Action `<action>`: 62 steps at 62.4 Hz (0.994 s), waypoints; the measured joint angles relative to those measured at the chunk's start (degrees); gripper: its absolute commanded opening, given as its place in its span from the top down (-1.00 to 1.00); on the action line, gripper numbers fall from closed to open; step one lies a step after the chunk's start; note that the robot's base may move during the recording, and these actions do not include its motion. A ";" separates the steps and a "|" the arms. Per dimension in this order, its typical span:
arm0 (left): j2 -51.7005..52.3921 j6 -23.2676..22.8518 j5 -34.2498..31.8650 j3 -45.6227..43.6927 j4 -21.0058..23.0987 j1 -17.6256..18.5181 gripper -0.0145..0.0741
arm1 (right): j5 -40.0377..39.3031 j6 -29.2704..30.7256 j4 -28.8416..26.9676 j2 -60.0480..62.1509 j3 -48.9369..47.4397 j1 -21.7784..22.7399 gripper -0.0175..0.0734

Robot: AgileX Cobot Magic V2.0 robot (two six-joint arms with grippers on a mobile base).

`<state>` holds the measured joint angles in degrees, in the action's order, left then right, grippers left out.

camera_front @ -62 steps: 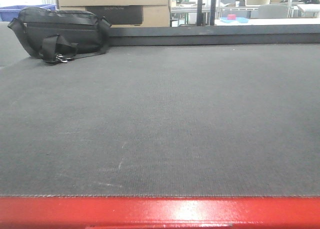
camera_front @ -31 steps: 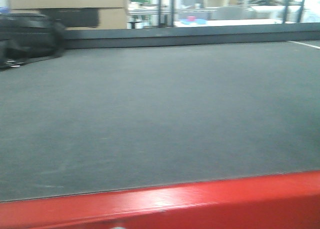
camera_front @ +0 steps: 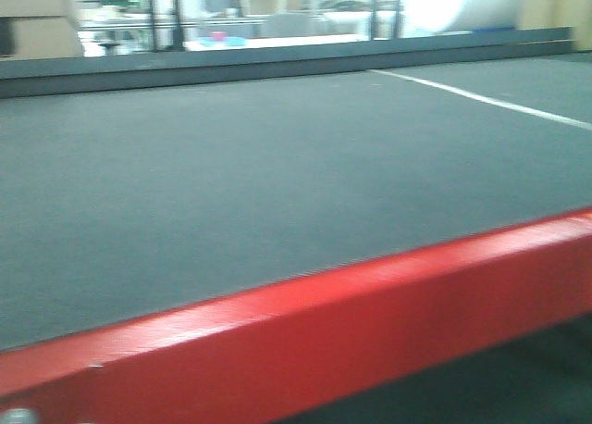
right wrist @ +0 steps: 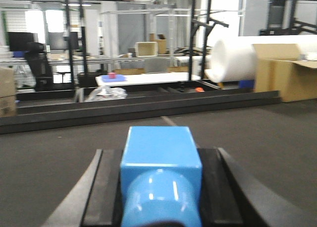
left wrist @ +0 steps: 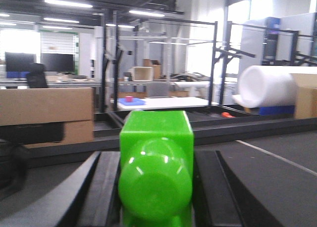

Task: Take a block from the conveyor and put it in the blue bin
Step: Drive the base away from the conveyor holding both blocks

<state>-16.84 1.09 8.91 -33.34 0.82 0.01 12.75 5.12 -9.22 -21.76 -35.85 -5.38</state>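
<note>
**A:** What has been moved since the last look?

**B:** The front view has been swung to the right. The red rail (camera_front: 370,304) was seen flat before and is now seen slanted. A white line (camera_front: 481,98) on the conveyor (camera_front: 231,165) has been brought into sight.

**A:** Where is a block to be found?

**B:** A green block (left wrist: 156,133) is gripped in the left pincer (left wrist: 156,157). It is pressed between the two black fingers (left wrist: 99,187). The dark belt is seen below and ahead of it.

**A:** And the right pincer (right wrist: 161,155)?

**B:** It is clenched on a blue block (right wrist: 161,142), which is squeezed from both sides in the same way. The belt is seen past it too. A big white roll (right wrist: 237,56) is seen far behind, beside a brown box (right wrist: 290,71).
</note>
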 measured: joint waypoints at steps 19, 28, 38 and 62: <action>0.00 0.00 0.00 0.00 0.00 0.00 0.92 | 0.00 0.00 0.00 0.00 0.00 0.00 0.95; 0.00 0.00 0.00 0.00 0.00 0.00 0.92 | 0.00 0.00 0.00 0.00 0.00 0.00 0.95; 0.00 0.00 0.00 0.00 0.00 0.00 0.92 | 0.00 0.00 0.00 0.00 0.00 0.00 0.95; 0.00 0.00 0.00 0.00 0.00 0.00 0.92 | 0.00 0.00 0.00 0.00 0.00 0.00 0.95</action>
<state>-16.84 1.09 8.91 -33.34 0.82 0.01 12.75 5.12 -9.22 -21.76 -35.85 -5.38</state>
